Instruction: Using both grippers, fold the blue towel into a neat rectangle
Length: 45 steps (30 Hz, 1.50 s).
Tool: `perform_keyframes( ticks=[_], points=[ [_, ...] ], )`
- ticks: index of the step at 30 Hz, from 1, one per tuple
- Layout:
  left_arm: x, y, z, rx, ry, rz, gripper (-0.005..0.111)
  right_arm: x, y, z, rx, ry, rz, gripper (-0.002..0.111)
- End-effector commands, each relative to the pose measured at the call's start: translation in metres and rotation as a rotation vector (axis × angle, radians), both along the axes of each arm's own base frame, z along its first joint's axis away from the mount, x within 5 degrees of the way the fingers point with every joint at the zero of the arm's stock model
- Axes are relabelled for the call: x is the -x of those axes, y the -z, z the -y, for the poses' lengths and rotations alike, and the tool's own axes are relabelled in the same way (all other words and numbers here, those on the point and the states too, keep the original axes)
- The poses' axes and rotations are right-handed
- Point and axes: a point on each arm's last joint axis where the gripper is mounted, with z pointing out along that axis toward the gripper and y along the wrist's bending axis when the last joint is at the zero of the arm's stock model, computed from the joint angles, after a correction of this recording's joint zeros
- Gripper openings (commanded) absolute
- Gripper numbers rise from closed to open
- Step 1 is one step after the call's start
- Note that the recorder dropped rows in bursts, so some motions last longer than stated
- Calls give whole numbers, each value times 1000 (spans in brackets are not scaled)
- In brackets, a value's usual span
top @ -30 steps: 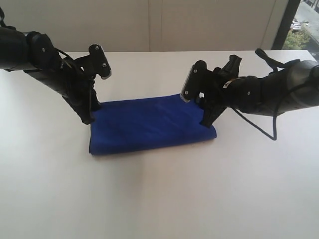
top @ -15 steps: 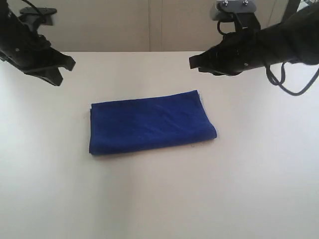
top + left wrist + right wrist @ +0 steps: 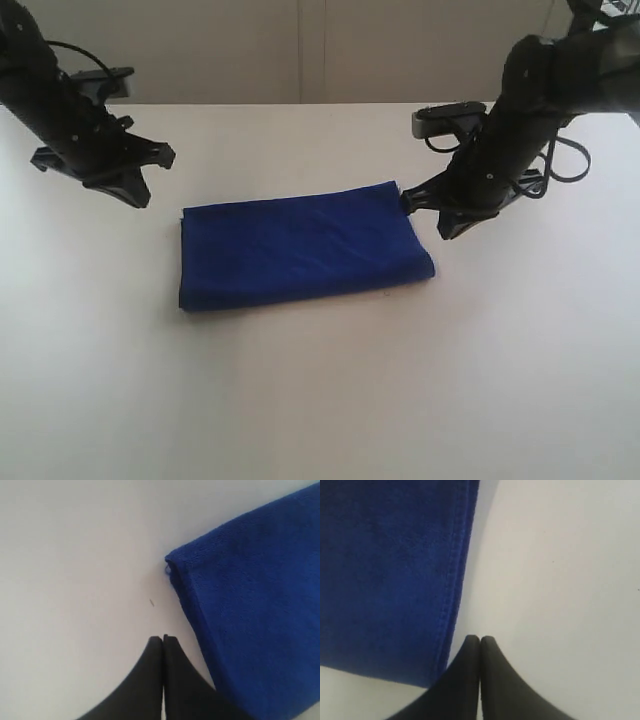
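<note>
The blue towel (image 3: pixel 300 245) lies flat on the white table as a folded rectangle, its long side running left to right. My left gripper (image 3: pixel 140 197) hovers off the towel's far left corner, shut and empty. The left wrist view shows its closed tips (image 3: pixel 163 638) over bare table beside the towel's corner (image 3: pixel 250 605). Just outside the towel's right end is my right gripper (image 3: pixel 445 230), also shut on nothing. Its tips (image 3: pixel 480 638) meet next to the towel's hemmed edge (image 3: pixel 390 570).
The white table (image 3: pixel 320 400) spreads widely in front of the towel and to both sides. A pale wall stands behind the far edge. Black cables (image 3: pixel 560 160) loop from the right arm.
Both grippers stood open at the towel's back edge, let go and lifted away. Now they are shut beside the towel's two ends. The towel has not moved.
</note>
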Motion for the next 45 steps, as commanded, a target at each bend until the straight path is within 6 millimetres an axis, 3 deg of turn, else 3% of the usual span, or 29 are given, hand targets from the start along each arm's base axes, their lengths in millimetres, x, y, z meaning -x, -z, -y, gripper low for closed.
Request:
perform_keyframes(
  ticks=[1,6,18,26,45],
  points=[
    [-5,25,5,56,-32,-70,0,-4,16,2,12,19,-22,0],
    [-10,45,18,108,-4,-77,0,-3,26,-4,12,9,-40,0],
    [-16,76,26,92,-30,-94,0,-2,38,-4,20,12,-42,0],
    [-24,70,40,92,-31,22,0,4,40,-7,-15,31,-118,0],
    [-32,67,39,98,-69,101,0,13,40,-10,-49,19,-214,0]
  ],
)
